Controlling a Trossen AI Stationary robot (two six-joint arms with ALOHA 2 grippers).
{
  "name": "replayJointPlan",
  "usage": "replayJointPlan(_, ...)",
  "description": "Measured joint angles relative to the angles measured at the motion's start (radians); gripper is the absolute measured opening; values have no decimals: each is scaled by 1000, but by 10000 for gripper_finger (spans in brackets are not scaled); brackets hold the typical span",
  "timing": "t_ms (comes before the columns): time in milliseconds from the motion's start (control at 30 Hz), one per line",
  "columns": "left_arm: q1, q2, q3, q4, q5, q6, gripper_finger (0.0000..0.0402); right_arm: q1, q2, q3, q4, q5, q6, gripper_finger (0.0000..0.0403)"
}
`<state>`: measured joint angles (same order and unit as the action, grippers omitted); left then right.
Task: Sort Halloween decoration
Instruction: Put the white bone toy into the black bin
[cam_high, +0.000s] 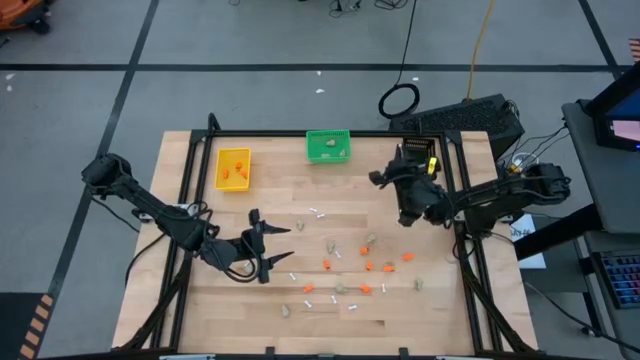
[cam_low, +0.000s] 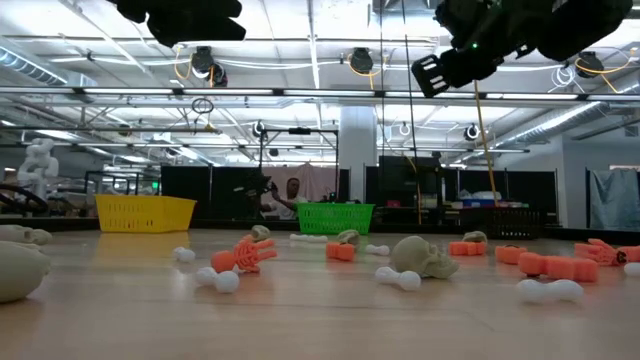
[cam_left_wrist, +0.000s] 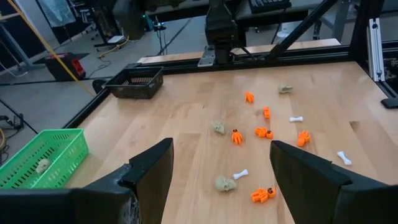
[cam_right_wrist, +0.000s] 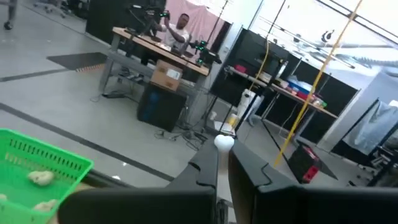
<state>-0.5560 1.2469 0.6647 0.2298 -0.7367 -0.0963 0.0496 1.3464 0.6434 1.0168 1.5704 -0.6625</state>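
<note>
White stick (cam_right_wrist: 224, 142) pinched in the right tool (cam_right_wrist: 224, 163)

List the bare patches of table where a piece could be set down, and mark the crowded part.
Bare: the table along its left edge beside the left gripper, and the strip between the yellow bin and green bin. Crowded: the scattered decoration pieces centre-right.

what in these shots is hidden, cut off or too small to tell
- Black bin: contents hidden by its mesh wall in the left wrist view; the high view shows the bin partly covered by the right gripper.
- Yellow bin: orange bits inside too small to count in the high view; the low view shows only its wall.
- White piece pinched in the right gripper: only its rounded end shows, the fingers cover the rest.
- Beige lump: cut off by the low view's edge.
</note>
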Motion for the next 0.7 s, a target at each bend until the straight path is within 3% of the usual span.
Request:
replayJointPlan(133,0,0,0,0,0,0,264,-69,0,0,39,0,-45,4)
replayJointPlan(267,0,0,0,0,0,-3,264,-110,0,0,-66,0,118,4)
replayJointPlan(367,0,0,0,0,0,-3,264,-76,0,0,-237,-18,413,4)
replayJointPlan(467,0,0,0,0,0,-3,264,-34,7,1,-483,-118,778,4)
replayJointPlan(600,0,0,0,-4,1,-3,264,-6,6,1,-794,-338,1236,4)
replayJointPlan(700,0,0,0,-3,23,-3,264,-3,17,0,-977,-451,1398,4)
